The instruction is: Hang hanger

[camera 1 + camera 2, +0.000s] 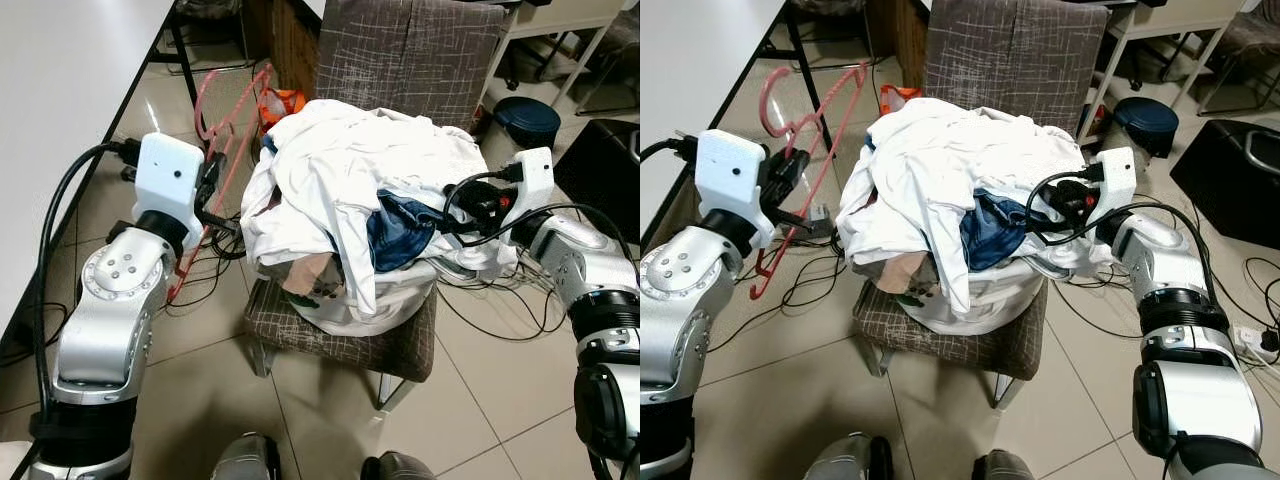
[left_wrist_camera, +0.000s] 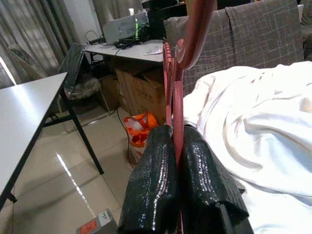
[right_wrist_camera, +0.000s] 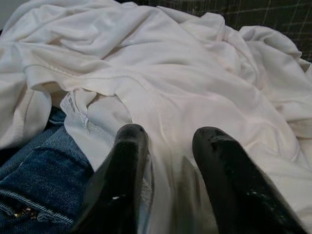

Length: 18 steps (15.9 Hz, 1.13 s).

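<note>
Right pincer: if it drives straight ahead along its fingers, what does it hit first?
The white cloth on the laundry pile. The right pincer is open, its fingers already at the fabric, so contact looks near immediate. The jeans lie off to one side.

A grey checked chair stands on the tiled floor. On its seat sits a white basket, heaped with white clothes; a piece of blue denim shows among them. Behind the chair lies an orange bag. A white worktop runs along the left side. Black cables lie on the floor to the right of the chair, and a dark round bin stands further back.
</note>
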Tool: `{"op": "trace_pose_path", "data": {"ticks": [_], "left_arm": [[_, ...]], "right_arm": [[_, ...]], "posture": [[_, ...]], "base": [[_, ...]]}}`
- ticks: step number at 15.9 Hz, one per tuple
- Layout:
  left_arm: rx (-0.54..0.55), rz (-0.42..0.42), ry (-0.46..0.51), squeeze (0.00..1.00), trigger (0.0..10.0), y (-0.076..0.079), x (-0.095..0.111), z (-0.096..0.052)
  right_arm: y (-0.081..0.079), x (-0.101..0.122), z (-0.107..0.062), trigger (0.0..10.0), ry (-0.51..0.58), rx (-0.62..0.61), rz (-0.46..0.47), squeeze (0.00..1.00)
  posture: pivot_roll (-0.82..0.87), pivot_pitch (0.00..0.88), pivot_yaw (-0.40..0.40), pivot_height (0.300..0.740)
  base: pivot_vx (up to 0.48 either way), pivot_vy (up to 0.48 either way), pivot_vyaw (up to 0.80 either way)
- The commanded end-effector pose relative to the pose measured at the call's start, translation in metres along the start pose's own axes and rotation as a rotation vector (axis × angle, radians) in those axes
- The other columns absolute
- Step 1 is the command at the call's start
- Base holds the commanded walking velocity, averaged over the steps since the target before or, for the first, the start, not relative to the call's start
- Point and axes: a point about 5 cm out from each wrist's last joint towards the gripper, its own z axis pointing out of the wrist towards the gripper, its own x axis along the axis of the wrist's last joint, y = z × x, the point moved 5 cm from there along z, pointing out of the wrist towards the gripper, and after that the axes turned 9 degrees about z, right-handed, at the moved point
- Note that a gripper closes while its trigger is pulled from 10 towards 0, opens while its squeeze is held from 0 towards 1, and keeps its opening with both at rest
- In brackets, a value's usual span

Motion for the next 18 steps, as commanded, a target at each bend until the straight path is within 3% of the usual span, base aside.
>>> {"op": "trace_pose_path", "data": {"ticks": [1,2,5,6,8,10,11,12,13,15,18], "left_arm": [[-0.012,0.002,0.014,0.00,10.0,0.004,0.005,0.000],[-0.011,-0.002,0.011,0.00,10.0,0.005,0.002,-0.001],[0.010,0.013,0.011,0.00,10.0,0.005,0.004,-0.001],[0.029,-0.006,0.014,0.00,10.0,0.001,0.005,-0.003],[0.030,-0.014,0.009,0.00,10.0,0.001,0.002,-0.004],[-0.013,-0.001,0.003,0.00,10.0,0.012,-0.001,0.005],[-0.027,0.002,0.017,0.00,10.0,0.014,0.002,0.006],[-0.023,0.003,0.024,0.00,10.0,0.011,0.004,0.008],[-0.006,-0.001,0.027,0.00,10.0,0.005,0.005,0.011],[0.006,0.008,0.024,0.00,10.0,-0.001,0.004,0.012],[0.017,0.024,0.026,0.00,10.0,-0.008,0.004,0.011]], "right_arm": [[0.004,0.002,-0.004,0.0,0.027,-0.011,0.004,0.00],[0.002,0.002,-0.004,0.0,0.045,-0.012,0.005,0.00],[-0.010,0.042,-0.016,0.0,0.227,0.039,0.028,0.00],[-0.019,0.058,-0.029,0.0,0.291,0.069,0.017,0.00],[-0.022,0.078,-0.072,0.0,0.373,0.043,-0.033,0.00],[-0.016,0.072,-0.097,0.0,0.353,0.012,-0.063,0.00],[-0.018,0.067,-0.097,0.0,0.321,0.012,-0.092,0.00],[-0.016,0.060,-0.094,9.3,0.284,-0.023,-0.133,0.00],[-0.017,0.049,-0.088,10.0,0.235,-0.065,-0.147,1.00],[-0.049,0.040,-0.074,10.0,0.145,0.012,-0.190,1.00],[-0.083,0.041,-0.068,10.0,0.106,0.141,-0.215,1.00]], "posture": [[-0.04,0.120,-0.005,0.740],[-0.04,0.140,-0.005,0.740],[-0.04,0.137,-0.018,0.740],[-0.04,0.138,-0.024,0.740],[-0.07,0.124,0.004,0.740],[-0.07,0.121,0.019,0.740],[-0.08,0.112,0.025,0.740],[-0.08,0.116,0.030,0.740],[-0.08,0.106,0.038,0.740],[-0.08,0.099,0.027,0.740],[-0.07,0.088,0.025,0.740]], "base": [[0.000,0.000,0.00],[0.000,0.000,0.00],[0.000,0.000,0.00],[0.000,0.000,0.00],[0.000,0.000,0.00],[0.000,0.000,0.00],[0.000,0.000,0.00],[0.000,0.000,0.00],[0.000,0.000,0.00],[0.000,0.000,0.00],[0.000,0.000,0.00]]}}
